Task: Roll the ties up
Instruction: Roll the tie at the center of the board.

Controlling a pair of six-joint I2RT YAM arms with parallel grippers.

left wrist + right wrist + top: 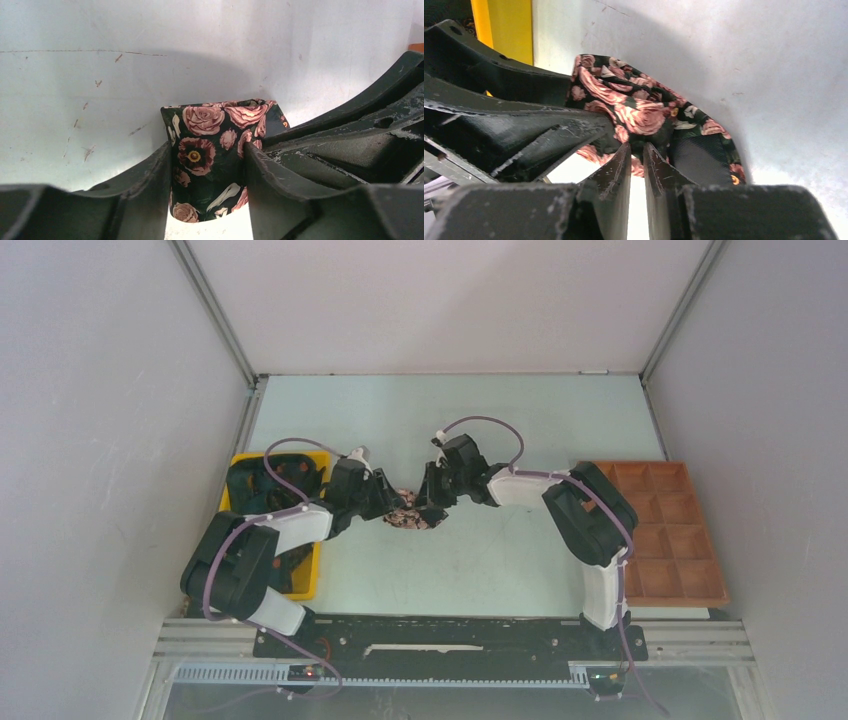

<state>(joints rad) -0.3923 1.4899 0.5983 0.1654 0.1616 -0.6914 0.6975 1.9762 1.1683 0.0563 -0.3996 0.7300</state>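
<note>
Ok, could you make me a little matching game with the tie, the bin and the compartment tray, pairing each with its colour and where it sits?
Things:
1. tie
2. bin
3. compartment tray

Descriptions:
A. brown, on the right side of the table
B. black with pink roses, in the middle
C. yellow, on the left side

Pairs: 1-B, 2-C, 3-A

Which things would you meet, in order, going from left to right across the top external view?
yellow bin → left pincer → tie → right pincer → wooden tray
</note>
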